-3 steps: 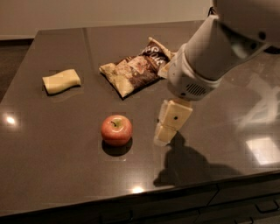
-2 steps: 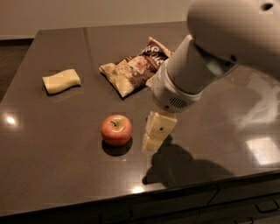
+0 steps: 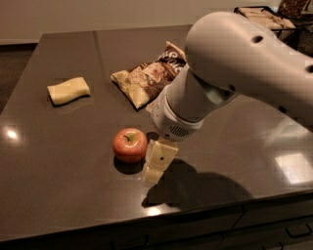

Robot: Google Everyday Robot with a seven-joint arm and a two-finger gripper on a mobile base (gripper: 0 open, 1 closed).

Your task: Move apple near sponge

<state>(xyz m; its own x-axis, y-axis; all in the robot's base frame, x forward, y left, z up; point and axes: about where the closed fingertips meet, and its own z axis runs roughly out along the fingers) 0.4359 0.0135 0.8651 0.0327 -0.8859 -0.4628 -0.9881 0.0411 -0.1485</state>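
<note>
The red-orange apple (image 3: pixel 129 144) stands on the dark table (image 3: pixel 58 151), left of centre near the front. The pale yellow sponge (image 3: pixel 68 91) lies flat at the far left, well apart from the apple. My gripper (image 3: pixel 155 165) hangs from the big white arm and sits low just to the right of the apple, almost touching it. Only one cream finger (image 3: pixel 159 158) shows fully.
A brown-and-tan snack bag (image 3: pixel 149 78) lies behind the apple at the centre back. A wire basket (image 3: pixel 266 14) stands at the back right corner. The table's front edge runs just below the gripper.
The arm has swung left and forward. The gripper has moved from well right of the apple to right beside it. Apple, sponge and bag have not moved.
</note>
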